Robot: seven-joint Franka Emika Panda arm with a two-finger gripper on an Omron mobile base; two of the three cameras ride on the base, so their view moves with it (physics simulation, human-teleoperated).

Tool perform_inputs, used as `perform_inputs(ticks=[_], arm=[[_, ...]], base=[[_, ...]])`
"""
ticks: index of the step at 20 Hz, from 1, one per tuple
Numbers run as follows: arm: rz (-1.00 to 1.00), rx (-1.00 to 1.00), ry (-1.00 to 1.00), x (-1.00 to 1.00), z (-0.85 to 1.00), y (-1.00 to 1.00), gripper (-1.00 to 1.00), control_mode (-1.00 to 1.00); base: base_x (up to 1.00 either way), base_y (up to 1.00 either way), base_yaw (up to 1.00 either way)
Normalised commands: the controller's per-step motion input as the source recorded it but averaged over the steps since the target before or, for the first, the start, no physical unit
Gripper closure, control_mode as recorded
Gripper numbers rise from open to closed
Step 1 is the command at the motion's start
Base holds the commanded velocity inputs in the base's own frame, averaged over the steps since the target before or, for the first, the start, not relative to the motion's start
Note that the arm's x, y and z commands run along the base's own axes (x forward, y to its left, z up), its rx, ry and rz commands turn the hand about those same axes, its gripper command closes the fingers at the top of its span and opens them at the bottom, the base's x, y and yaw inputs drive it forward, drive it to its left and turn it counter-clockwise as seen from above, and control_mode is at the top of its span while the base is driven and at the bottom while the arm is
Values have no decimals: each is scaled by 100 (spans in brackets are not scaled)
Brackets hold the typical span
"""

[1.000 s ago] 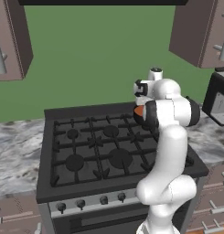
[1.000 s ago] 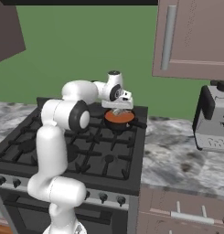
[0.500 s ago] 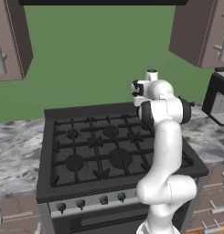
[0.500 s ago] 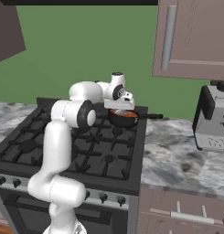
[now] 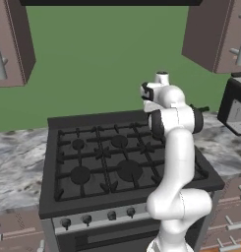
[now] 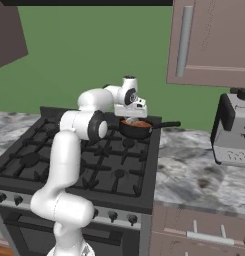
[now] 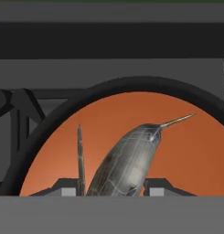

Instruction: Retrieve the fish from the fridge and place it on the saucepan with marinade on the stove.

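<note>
Fish [image 7: 127,160] sat pinched between tool [image 7: 111,187] fingertips, tool closed on its thick mid-body, slim pointed end poking out over orange marinade. Looked rigid, smooth, likely slippery; small, probably light. Tapered ends poor for holding, so broad middle seemed best place to grip, as held. Tool [image 6: 135,107] hung just above saucepan with marinade [image 6: 136,128] at rear right burner of stove [image 6: 94,165], pan handle pointing toward bench [image 6: 194,175]. Fish not yet resting in pan.

Fish [image 7: 125,164] tail below the frame edge (between pincer [image 7: 105,188] tips)
</note>
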Motion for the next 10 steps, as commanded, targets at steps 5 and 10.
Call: perform_inputs(ticks=[5, 10], arm=[[0, 0, 0, -1, 0, 0, -100, -100], [0, 0, 0, -2, 1, 0, -100, -100]], base=[[0, 0, 0], [0, 0, 0]])
